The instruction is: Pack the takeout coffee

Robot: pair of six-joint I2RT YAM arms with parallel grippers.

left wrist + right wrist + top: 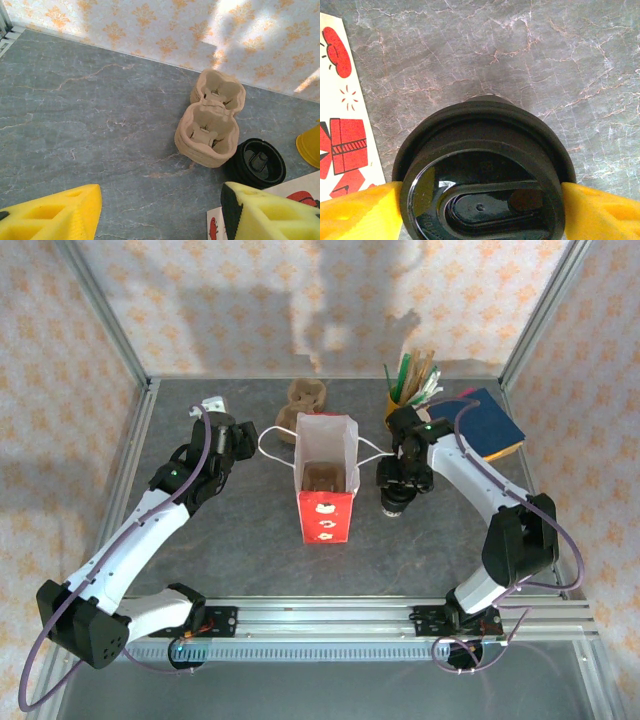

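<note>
The right gripper [397, 487] has its yellow fingers clamped on the lid of the takeout coffee [482, 180], just right of the red bag [325, 516]. The left gripper [160, 212] hangs partly open, left of the bag.

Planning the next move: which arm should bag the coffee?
Right. The right end effector grips the takeout coffee beside the red bag; the left end effector is open and empty.
</note>
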